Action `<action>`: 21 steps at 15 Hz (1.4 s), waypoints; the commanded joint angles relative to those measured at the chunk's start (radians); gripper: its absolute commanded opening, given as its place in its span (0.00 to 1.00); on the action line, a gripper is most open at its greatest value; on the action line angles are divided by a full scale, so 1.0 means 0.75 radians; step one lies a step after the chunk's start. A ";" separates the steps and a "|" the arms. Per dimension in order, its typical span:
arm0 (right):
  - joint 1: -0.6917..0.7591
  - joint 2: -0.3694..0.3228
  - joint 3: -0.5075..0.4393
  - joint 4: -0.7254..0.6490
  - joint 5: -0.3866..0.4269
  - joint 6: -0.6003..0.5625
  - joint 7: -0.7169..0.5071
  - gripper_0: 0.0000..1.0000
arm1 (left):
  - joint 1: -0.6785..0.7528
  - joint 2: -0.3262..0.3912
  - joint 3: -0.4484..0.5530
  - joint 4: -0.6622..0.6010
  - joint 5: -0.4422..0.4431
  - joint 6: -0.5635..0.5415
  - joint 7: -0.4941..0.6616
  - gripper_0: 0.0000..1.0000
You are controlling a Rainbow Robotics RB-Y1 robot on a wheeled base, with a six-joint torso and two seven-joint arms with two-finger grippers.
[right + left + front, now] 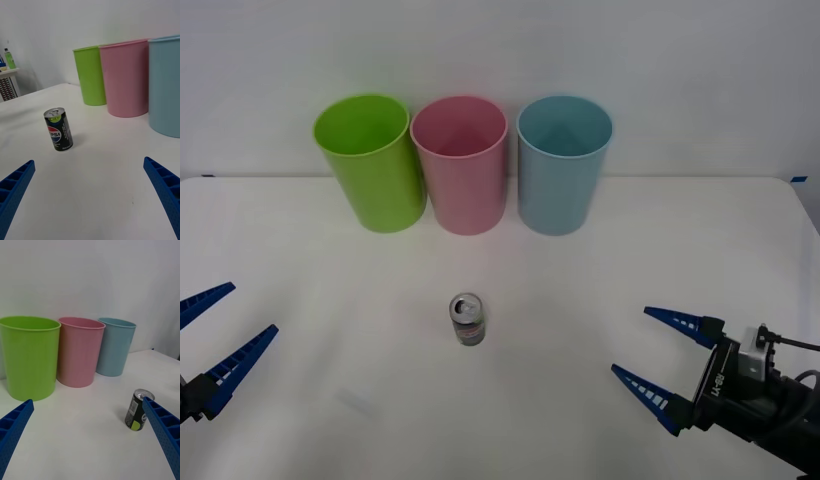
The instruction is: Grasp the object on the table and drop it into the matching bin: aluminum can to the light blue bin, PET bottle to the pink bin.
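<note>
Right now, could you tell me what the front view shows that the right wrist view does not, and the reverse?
Front view alone: both grippers, left and right, open and raised above the table's near corners, and the can's pull-tab top from above.

Right wrist view alone: the can's label side-on, and a shelf with a green bottle off the table.

Both: the upright can, the green bin, pink bin, blue bin and white table.

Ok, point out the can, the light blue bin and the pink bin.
can (468, 322), front view, label side.
light blue bin (560, 190), front view, outer wall.
pink bin (469, 190), front view, outer wall.
</note>
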 commanded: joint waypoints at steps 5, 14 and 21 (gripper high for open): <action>-0.102 0.149 0.126 0.023 0.174 0.109 0.084 1.00 | 0.000 0.000 0.000 0.000 0.000 0.000 0.000 1.00; -0.276 0.212 0.375 0.145 0.211 0.360 0.160 1.00 | 0.000 0.000 0.000 0.000 0.000 0.000 0.000 1.00; -0.356 0.217 0.547 0.147 0.211 0.573 0.162 1.00 | 0.000 0.000 0.000 0.000 0.000 0.000 0.000 1.00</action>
